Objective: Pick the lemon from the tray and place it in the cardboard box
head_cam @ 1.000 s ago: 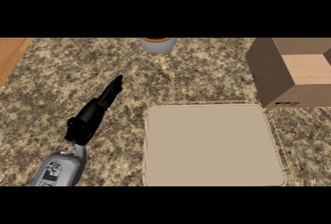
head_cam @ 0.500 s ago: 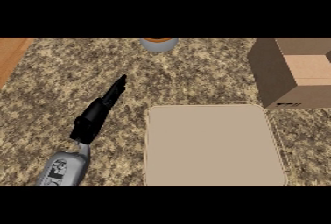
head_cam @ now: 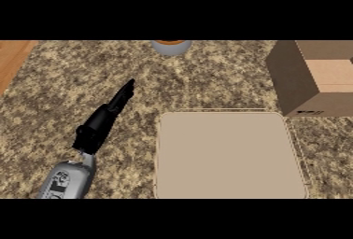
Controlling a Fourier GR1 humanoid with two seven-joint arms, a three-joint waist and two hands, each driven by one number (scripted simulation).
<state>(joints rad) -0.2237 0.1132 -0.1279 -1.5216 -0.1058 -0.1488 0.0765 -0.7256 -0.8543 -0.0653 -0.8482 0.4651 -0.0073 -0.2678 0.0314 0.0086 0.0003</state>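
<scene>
Wooden strip [head_cam: 12, 63]: runs along the far left edge of the bench [head_cam: 62, 88], well to the left of the tray [head_cam: 231, 156]. My left robot hand [head_cam: 101, 123]: over the bench just left of the tray, clear of its rim, coming up from my grey forearm [head_cam: 67, 179] at the near left. Its fingers [head_cam: 124, 95] are straight and pressed together, pointing away and slightly toward the tray's far left corner; it holds nothing. Grey round vessel [head_cam: 171, 46]: beyond the tray's far left corner, well apart from it, orange inside, cut by the view's upper edge. The tray: beige, square with rounded corners, flat on the bench at the near centre. Lemon: I cannot tell where it is from this view. Cardboard box [head_cam: 314, 79]: stands at the tray's far right corner, its darker side facing left; whether it touches the tray's rim I cannot tell.
</scene>
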